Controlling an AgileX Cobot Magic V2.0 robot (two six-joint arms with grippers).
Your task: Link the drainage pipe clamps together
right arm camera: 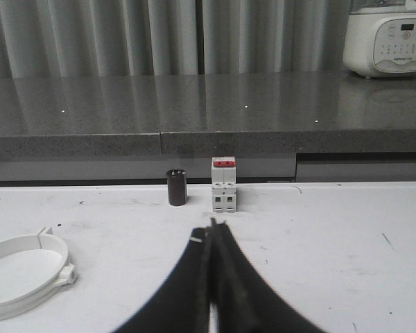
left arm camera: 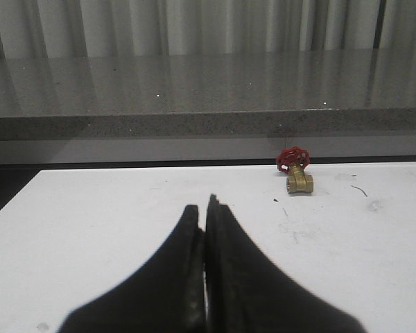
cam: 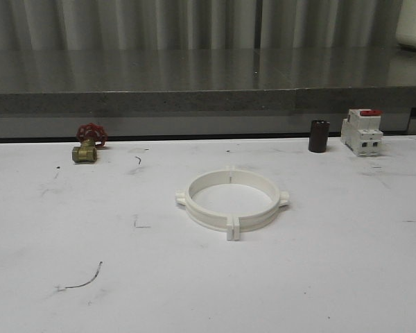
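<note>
Joined drainage pipe clamps [cam: 231, 198] mid-table; right-wrist view: appliance [right arm camera: 387, 38].

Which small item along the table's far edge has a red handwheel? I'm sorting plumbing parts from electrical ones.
The brass valve at far left. The white breaker has only a flat red top, and the dark cylinder has no red.

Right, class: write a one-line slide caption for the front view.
Two white pipe clamps sit joined as one ring mid-table, with a red-handled brass valve, dark cylinder and breaker behind.
</note>
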